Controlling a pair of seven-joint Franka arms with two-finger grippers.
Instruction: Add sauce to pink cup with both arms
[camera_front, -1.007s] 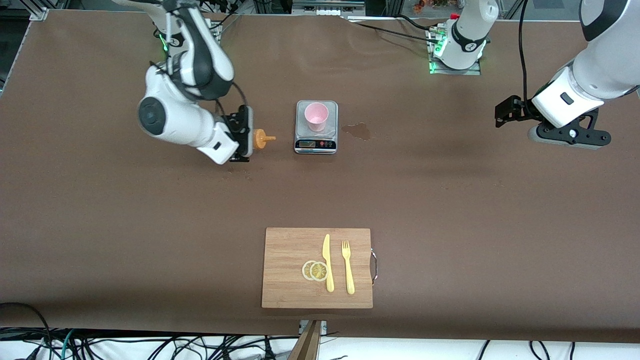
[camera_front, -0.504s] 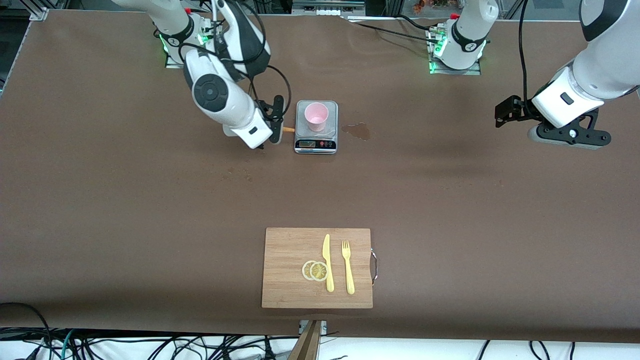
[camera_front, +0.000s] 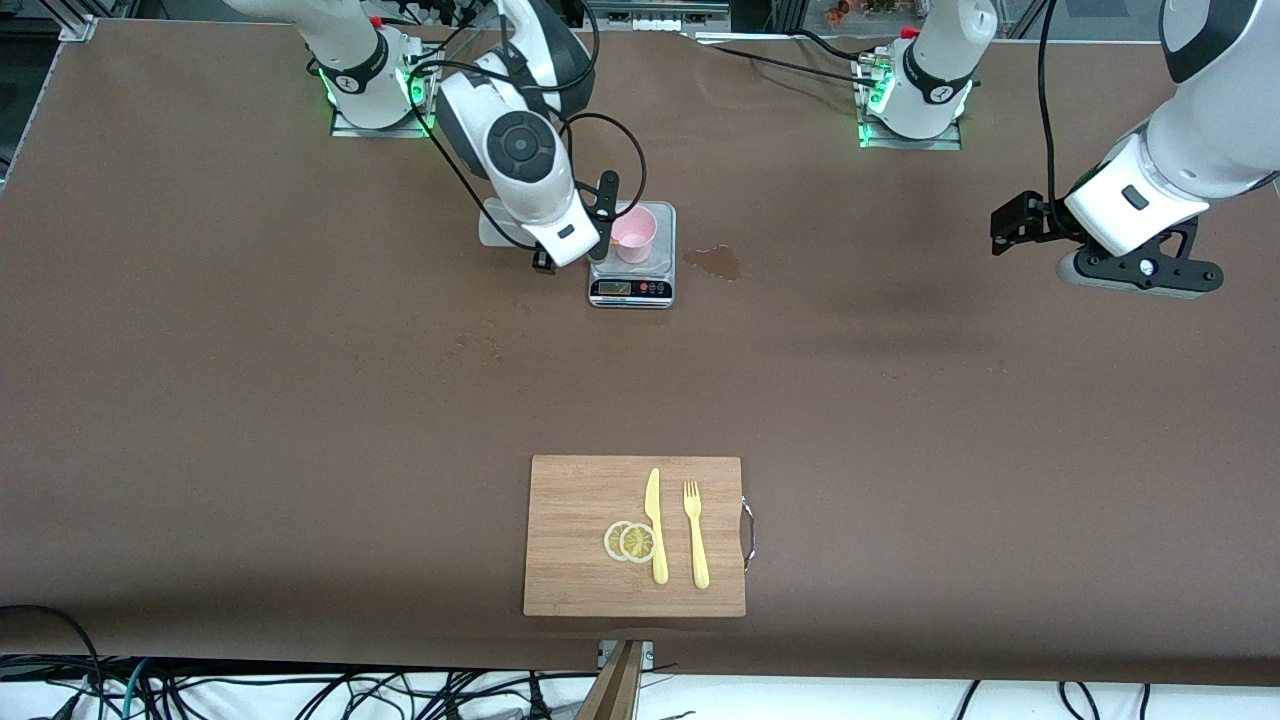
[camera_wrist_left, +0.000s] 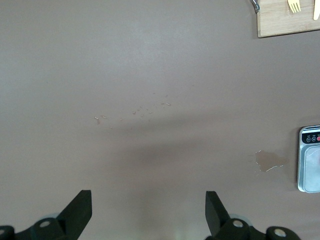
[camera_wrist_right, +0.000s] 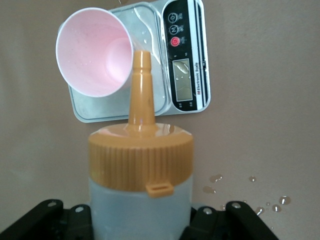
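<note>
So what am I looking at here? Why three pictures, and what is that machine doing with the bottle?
These are two white robot arms at a brown table. The wide picture comes from a high camera facing them; the other two come from cameras on each arm's wrist.

The right gripper has its jaws shut on the sauce bottle, a whitish squeeze bottle with an orange cap. Its nozzle points at the rim of the pink cup, which stands on a small kitchen scale. Beside the scale is a wet spill.

The left gripper waits with jaws open over bare table, toward its own end.

Nearer the front camera lies a wooden cutting board with two lemon slices, a yellow knife and a yellow fork.
</note>
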